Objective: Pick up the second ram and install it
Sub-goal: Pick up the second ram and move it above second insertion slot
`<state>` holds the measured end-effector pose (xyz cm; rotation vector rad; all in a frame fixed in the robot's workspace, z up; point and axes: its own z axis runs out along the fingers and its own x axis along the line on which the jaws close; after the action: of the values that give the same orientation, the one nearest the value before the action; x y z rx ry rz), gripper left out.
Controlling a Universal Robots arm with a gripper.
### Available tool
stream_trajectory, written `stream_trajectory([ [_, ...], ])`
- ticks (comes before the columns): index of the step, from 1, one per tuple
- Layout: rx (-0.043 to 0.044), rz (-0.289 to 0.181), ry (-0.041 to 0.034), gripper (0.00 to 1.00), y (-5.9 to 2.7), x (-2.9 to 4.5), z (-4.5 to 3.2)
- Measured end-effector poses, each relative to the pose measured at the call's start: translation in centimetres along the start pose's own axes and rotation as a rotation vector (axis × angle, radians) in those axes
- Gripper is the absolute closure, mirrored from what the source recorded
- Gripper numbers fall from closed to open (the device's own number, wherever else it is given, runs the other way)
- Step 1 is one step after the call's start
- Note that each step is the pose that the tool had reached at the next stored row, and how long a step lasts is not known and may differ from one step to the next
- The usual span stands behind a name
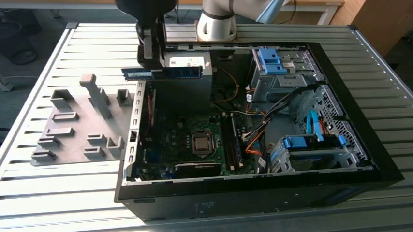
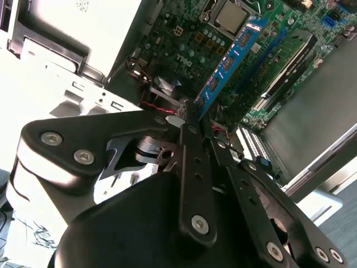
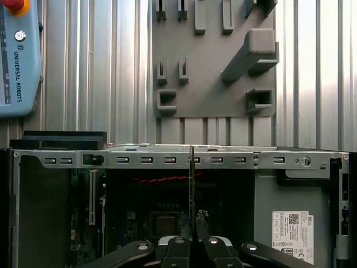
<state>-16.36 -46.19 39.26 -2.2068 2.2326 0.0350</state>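
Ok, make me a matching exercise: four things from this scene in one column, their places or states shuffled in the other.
1. second ram
2. gripper
3. grey holder plate
4. processor socket

A. flat on the table, at the exterior view's left of the computer case
B. held in the air over the open case
C. middle of the motherboard
D. shut on the second ram

Pairs: 1-B, 2-D, 3-A, 4-C

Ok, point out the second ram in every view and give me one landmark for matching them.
Exterior view: second ram held level in the claw, over the open case's far corner at the exterior view's left.
Second wrist view: blue strip running from the claw toward the CPU socket.
First wrist view: edge-on, a thin dark line crossing the slotted rail.
Shared landmark: the CPU socket.
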Motion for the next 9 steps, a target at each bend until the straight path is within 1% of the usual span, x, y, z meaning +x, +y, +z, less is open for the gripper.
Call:
stream_trajectory([
  [9,0.0,0.0,0.0,0.86,-0.58,-0.01,0.0],
])
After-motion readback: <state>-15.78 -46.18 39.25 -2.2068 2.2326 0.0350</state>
